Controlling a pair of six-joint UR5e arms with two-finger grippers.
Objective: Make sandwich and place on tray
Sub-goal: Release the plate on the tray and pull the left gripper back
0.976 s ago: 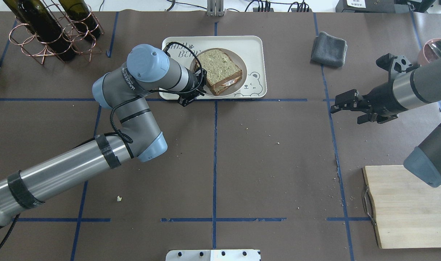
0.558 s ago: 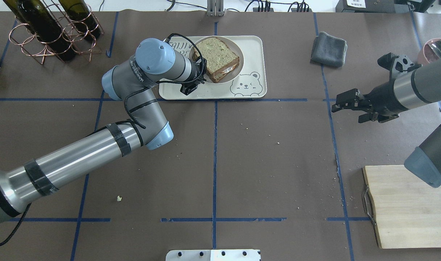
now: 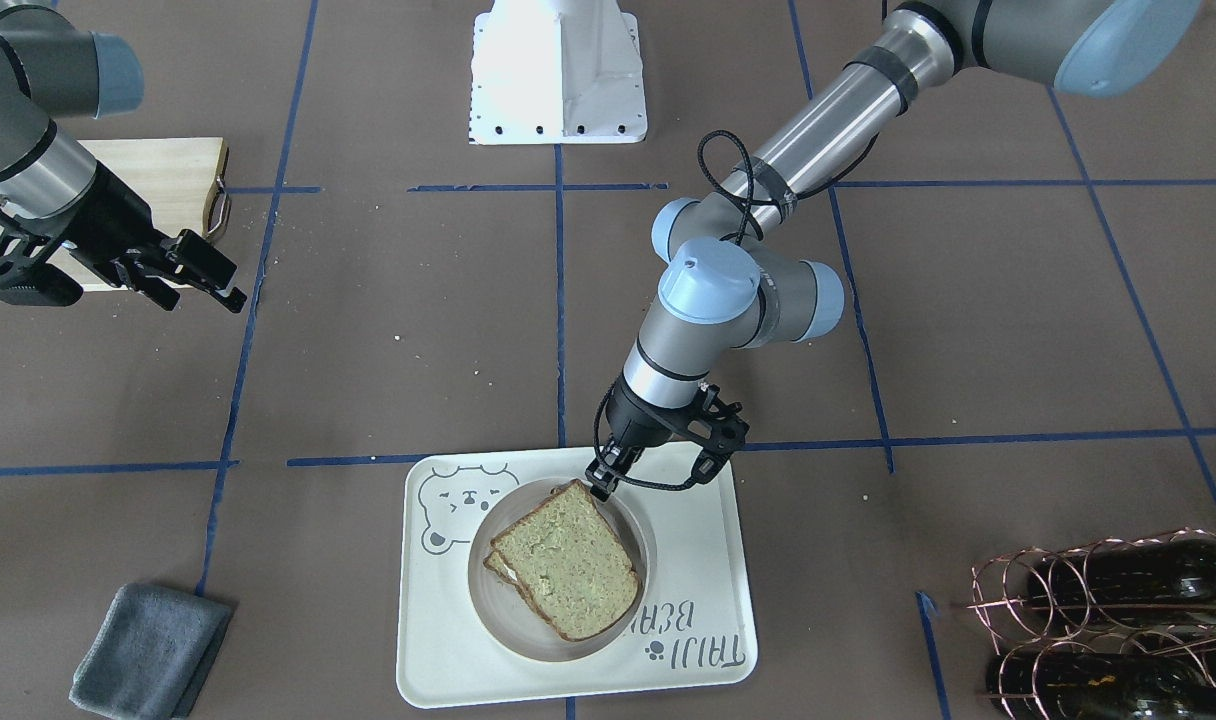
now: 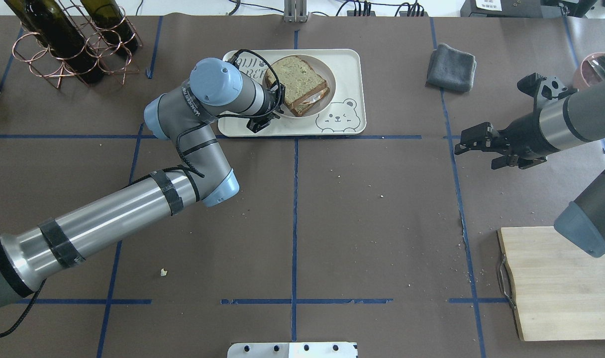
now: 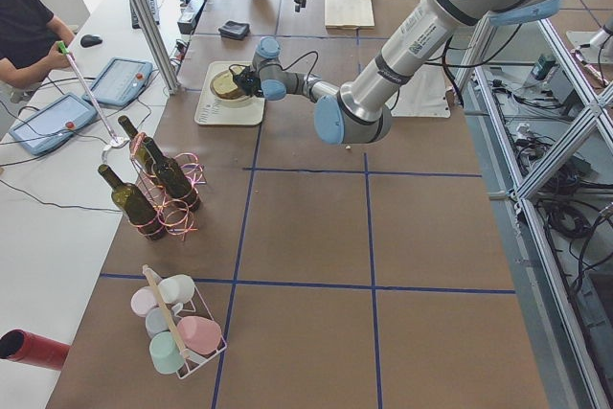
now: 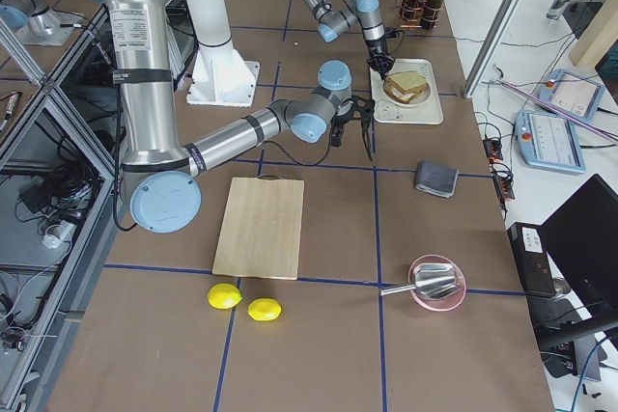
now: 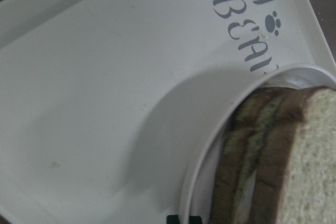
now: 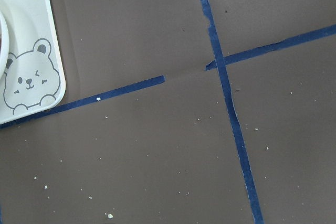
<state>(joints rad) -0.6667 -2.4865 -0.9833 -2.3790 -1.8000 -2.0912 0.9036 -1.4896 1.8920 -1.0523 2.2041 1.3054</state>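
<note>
1. Two grippers to check in the exterior front-facing view. Find the sandwich [image 3: 566,560] on the plate [image 3: 508,622], inside the tray [image 3: 708,530]. Locate the left gripper [image 3: 608,482] at the plate's rim on the robot's side, pointing down from a bent wrist. Judge it pinched on that rim. Locate the right gripper [image 3: 203,283] well apart over bare table [image 3: 968,330], fingers spread, holding nothing.
2. Overhead exterior view: compare with one second ago. Register plate [image 4: 325,107] and sandwich [image 4: 295,79] as shifted from the tray's [image 4: 347,74] middle toward its far edge, together with the left gripper [image 4: 270,114]. Treat placement as essentially done, with release and withdrawal remaining. Note forearm entering diagonally, elbow folded, wrist over the tray's near-left part. Record no visible change at the right gripper [image 4: 464,141].
3. Exterior left view: confirm the long reach to the tray [image 5: 215,114]. Too small for judging the claw.
4. Exterior right view: confirm sandwich [image 6: 409,84] on tray [image 6: 425,113].
5. Left wrist-mounted view: see plate rim [image 7: 210,145], both crusts [image 7: 278,145] and lettered tray [image 7: 105,103]. Two black fingertips [image 7: 182,217] visible, one on each side of the rim.
6. Right wrist-mounted view: see only the tray's bear corner [image 8: 31,35] and table.
</note>
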